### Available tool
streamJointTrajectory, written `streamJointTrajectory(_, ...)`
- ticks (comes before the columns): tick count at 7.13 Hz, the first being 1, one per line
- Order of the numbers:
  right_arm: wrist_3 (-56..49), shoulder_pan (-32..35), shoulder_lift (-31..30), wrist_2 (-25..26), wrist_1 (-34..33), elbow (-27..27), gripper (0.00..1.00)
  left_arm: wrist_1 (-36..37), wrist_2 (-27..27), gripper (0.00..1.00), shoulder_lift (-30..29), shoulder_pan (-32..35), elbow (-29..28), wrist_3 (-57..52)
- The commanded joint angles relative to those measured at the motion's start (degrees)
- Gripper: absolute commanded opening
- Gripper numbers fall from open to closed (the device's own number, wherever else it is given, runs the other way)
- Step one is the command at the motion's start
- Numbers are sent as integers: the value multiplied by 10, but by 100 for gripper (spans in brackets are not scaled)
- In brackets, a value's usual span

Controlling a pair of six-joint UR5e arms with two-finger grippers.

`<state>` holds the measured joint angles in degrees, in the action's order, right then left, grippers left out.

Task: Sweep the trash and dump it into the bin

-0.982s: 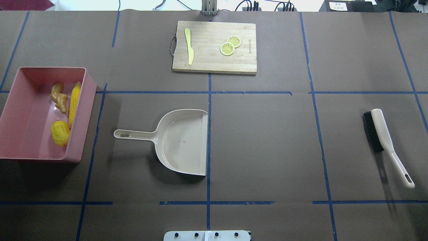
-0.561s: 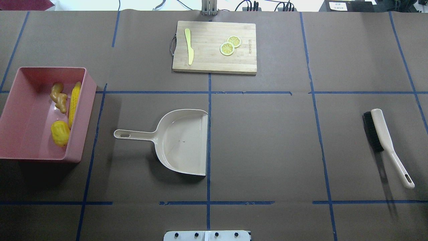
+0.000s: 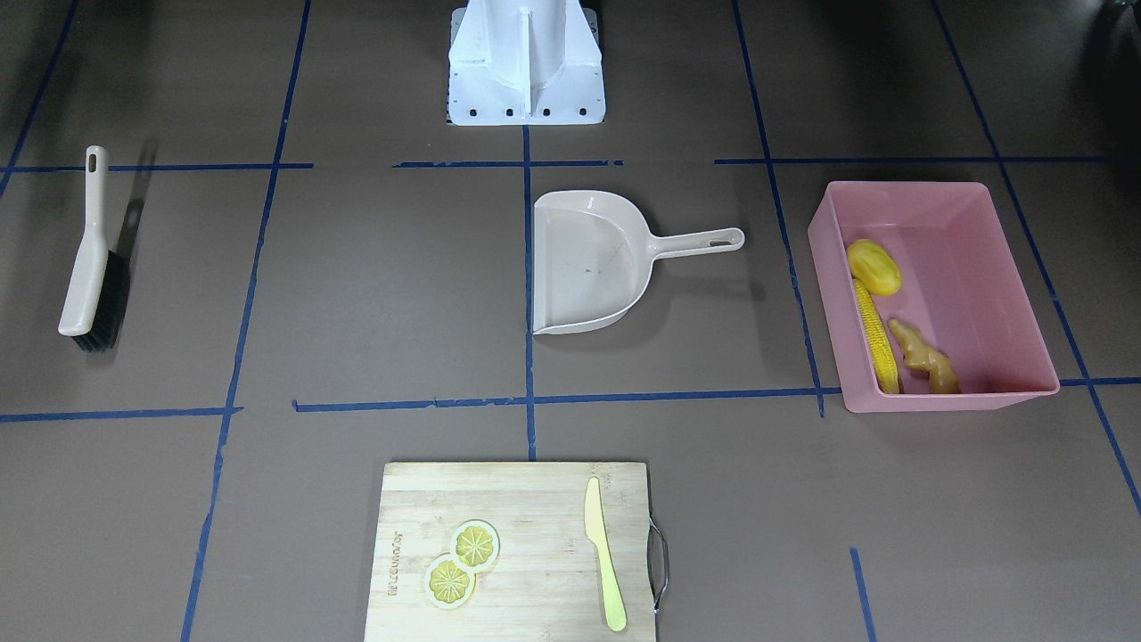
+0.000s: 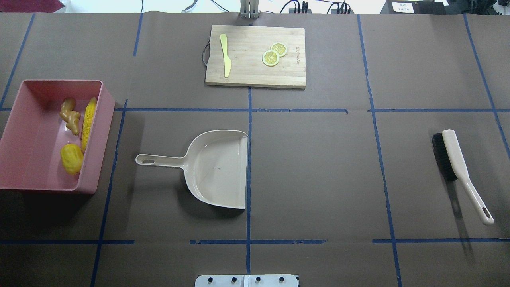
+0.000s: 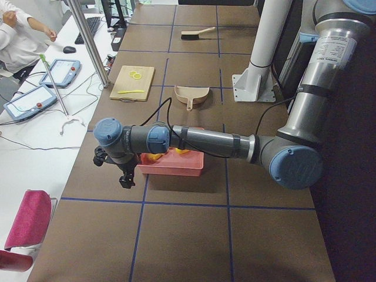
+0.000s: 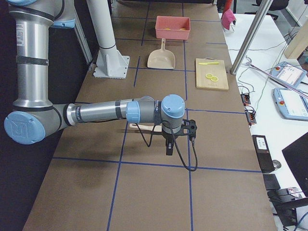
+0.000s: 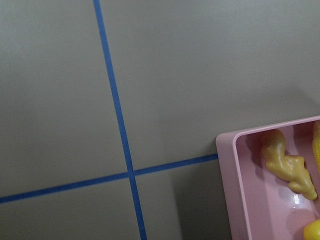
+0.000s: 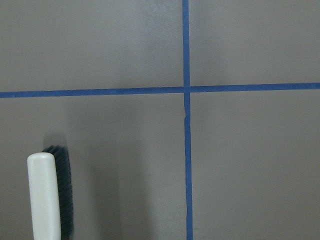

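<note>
I am looking down on a table (image 4: 318, 159) covered in brown paper and ruled into squares with blue tape; cables and a black box lie along its far edge. A white label (image 4: 402, 6) on that box carries print too small for me to read.

The bin (image 4: 95, 159), a pink tub, sits at the robot's left end of the table. All three pieces of trash lie inside it, along the wall nearest the centre. The corn cob (image 4: 88, 121) rests lengthwise against that wall, the ginger root (image 4: 70, 115) is just beside it, and the yellow lump (image 4: 71, 158) is at the cob's near end.

The beige dustpan (image 4: 217, 171) lies flat near the middle, its handle pointing towards the bin. The brush (image 4: 458, 167) rests on its side well off to the right.

On the far side a wooden cutting board (image 4: 255, 71) holds a pale yellow knife (image 4: 225, 56) and two overlapping lemon slices (image 4: 271, 58). A word is stamped by the board's edge (image 3: 392, 566), but I cannot make out the letters.

The left gripper (image 5: 125, 176) hangs just outside the bin's outer end. The right gripper (image 6: 169, 144) hangs near the brush. Both show only in the side views, and their jaws stand wide open. A sticker on the left arm (image 5: 332, 50) is also unreadable.
</note>
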<state>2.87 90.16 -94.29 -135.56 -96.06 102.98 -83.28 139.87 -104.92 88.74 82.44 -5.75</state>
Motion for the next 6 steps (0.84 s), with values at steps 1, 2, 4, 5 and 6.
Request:
streamJointTrajectory(1, -9, 3, 1, -1, 3, -4, 100, -28, -3, 100, 9, 0, 7, 3)
streamJointTrajectory(2, -9, 3, 0, -1, 3, -4, 100, -33, -21, 100, 29, 0, 6, 2)
streamJointTrajectory(4, -8, 3, -1, 4, 7, -1, 100, -44, -69, 100, 32, -8, 7, 2)
streamJointTrajectory(5, -11, 3, -1, 5, 8, -2, 100, -45, -68, 100, 32, -9, 5, 2)
streamJointTrajectory(6, -8, 3, -4, 4, 12, -4, 100, -45, -68, 100, 32, -10, 4, 1)
